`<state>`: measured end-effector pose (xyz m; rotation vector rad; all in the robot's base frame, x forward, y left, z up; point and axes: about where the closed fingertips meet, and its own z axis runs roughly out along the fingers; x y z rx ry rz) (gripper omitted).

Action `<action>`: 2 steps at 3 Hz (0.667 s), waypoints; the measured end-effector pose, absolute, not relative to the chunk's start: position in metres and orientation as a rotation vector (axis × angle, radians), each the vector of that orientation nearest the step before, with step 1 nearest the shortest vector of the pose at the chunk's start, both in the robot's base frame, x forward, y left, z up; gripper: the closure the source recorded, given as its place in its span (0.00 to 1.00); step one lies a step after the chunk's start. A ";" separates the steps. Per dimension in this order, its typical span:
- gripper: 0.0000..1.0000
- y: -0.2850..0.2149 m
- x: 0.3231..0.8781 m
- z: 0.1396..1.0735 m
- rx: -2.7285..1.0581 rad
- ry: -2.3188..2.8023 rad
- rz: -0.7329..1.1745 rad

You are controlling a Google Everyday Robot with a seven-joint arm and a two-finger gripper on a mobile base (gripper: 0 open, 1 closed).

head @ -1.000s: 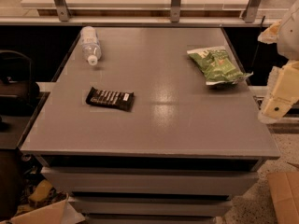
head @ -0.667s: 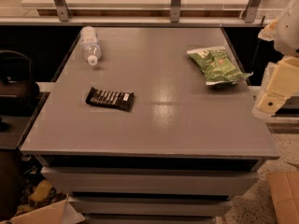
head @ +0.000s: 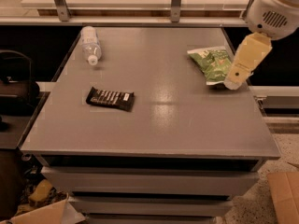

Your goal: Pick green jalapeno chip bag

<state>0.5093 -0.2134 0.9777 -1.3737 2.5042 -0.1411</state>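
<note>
- One view only, set high before the table (head: 154,129), looking down and across it toward the far rail (head: 140,21).
- Near enough that the tabletop fills most of the width (drawers (head: 149,181) show below).
- The gripper (head: 233,81) hangs at upper right, by the bag (head: 212,64).

The grey counter (head: 187,125) carries three things, well apart. A clear bottle (head: 90,44) lies on its side at the far left, a black candy bar (head: 110,99) left of the middle, and the green chip bag (head: 212,64) at the far right. The pincer (head: 232,83) hangs at the bag's right edge.
</note>
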 end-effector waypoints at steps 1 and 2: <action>0.00 -0.208 0.542 0.967 -1.188 2.637 -0.131; 0.00 -0.201 0.575 0.949 -0.979 2.744 -0.119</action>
